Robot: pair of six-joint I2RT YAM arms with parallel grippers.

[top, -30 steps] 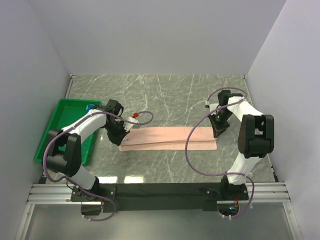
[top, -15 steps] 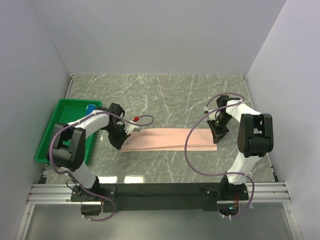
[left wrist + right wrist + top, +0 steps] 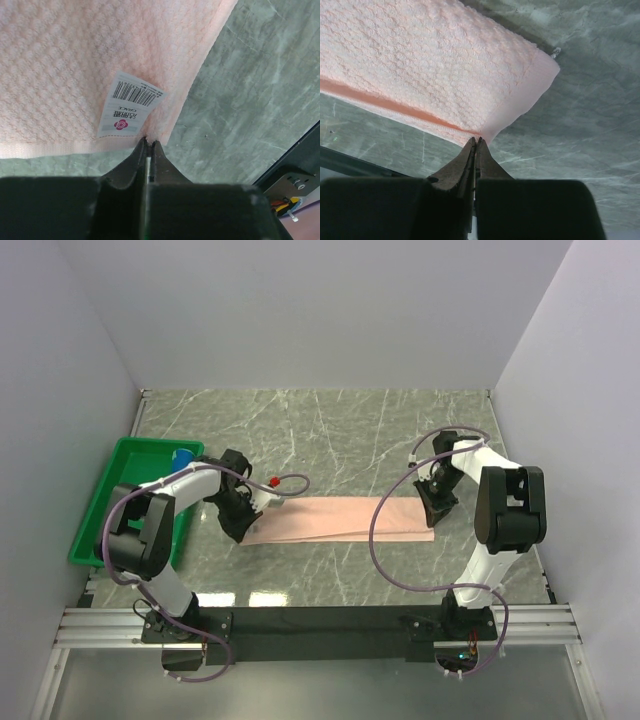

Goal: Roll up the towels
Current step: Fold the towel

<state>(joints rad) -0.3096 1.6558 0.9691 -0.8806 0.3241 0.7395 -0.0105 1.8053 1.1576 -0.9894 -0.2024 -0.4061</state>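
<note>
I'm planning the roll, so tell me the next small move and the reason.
Probably open the right gripper and release its corner: the pink towel lies as a flat folded strip, pinched at both ends, so the left gripper could start rolling its end.

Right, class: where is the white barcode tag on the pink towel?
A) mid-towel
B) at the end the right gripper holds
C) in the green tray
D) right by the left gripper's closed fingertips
D: the left wrist view shows the barcode tag on the pink towel just above the shut left gripper.
</note>
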